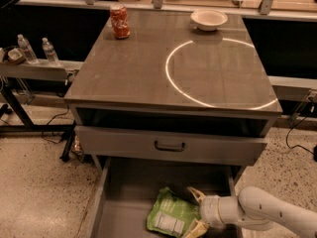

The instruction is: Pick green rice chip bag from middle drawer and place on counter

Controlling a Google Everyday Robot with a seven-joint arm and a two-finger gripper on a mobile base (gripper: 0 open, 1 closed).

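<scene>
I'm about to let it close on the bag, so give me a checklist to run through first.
1. Middle drawer pulled open: ok.
2. Green rice chip bag lying on drawer floor: ok.
3. Gripper at the bag's right edge, jaws open: ok.
4. Bag edge fully between jaws: cannot tell.
5. Counter front free of red can and bowl: ok.
</scene>
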